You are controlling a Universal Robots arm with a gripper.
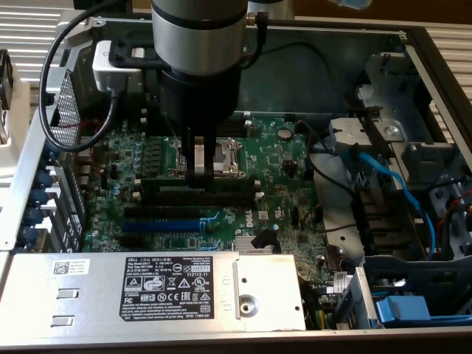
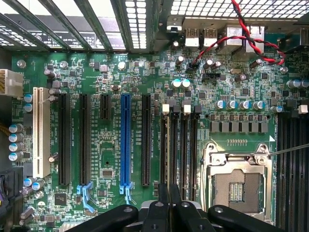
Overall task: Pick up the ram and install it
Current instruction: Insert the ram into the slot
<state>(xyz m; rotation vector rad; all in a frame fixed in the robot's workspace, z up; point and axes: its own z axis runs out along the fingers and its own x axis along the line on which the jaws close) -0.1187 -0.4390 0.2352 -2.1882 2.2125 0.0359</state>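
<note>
I read gripper (image 1: 200, 174) clamped narrow on the ram (image 1: 232, 182), stick level over the black memory slots (image 2: 179, 145).

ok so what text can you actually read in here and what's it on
"DELL": black label on the metal cover.
"112112-11": same label.
Too small to read: the label's other lines, the white sticker, the print beside the motherboard slots.

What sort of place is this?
Most likely the inside of an opened desktop computer: a green motherboard, an empty processor socket and a labelled power supply box sit in a metal case.
</note>
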